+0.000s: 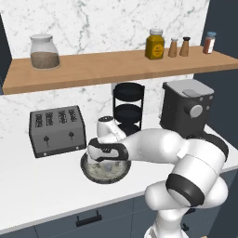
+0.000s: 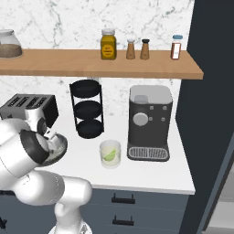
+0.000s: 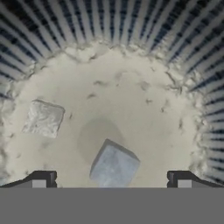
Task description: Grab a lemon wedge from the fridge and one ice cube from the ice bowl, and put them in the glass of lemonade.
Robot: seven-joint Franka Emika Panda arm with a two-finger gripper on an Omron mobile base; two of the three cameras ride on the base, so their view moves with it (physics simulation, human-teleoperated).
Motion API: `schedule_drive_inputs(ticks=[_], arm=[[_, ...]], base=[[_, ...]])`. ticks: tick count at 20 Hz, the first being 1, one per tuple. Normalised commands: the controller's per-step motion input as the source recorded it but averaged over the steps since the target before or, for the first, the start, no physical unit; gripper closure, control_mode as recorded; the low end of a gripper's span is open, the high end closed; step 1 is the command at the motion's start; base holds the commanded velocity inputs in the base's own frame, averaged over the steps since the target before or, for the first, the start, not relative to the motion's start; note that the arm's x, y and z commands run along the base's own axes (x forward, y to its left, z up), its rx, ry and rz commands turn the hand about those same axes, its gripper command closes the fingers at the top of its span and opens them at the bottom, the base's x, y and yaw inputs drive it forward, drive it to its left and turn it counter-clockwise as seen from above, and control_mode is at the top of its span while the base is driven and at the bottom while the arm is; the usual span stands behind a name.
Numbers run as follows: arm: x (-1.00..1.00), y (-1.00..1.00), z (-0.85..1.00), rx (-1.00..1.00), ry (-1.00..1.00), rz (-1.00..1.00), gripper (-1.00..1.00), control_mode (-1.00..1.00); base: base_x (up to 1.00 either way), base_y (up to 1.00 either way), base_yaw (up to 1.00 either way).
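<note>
The ice bowl [image 1: 88,169] sits on the white counter in front of the toaster, and my hand reaches down into it. In the hand view my open gripper [image 3: 111,179] hangs over the bowl's speckled floor [image 3: 131,100]. One ice cube [image 3: 114,167] lies between the fingertips [image 3: 40,180], and another ice cube [image 3: 43,119] rests to the left, apart from them. The glass of lemonade [image 2: 110,154] stands on the counter left of the coffee machine, with a yellow-green lemon wedge [image 2: 109,156] inside it. The fridge [image 2: 215,100] rises dark at the right edge.
A toaster [image 1: 56,130] stands behind the bowl. A black three-tier rack [image 2: 87,109] and a coffee machine [image 2: 149,122] line the back of the counter. The wooden shelf [image 2: 114,64] above carries a lidded jar [image 1: 44,51], a yellow jar and shakers.
</note>
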Motion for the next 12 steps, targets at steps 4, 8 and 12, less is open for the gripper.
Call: schedule_drive_inputs(ticks=[4,8,12], arm=[[0.00,0.00,-0.03,0.00,-0.06,0.00,-1.00,-1.00],[0.10,0.00,-0.21,0.00,-0.04,0.00,-1.00,-1.00],[0.04,0.00,-0.46,0.01,0.00,0.00,-1.00,-1.00]], base=[[0.00,0.00,0.00],[0.00,0.00,0.00],[0.00,0.00,0.00]])
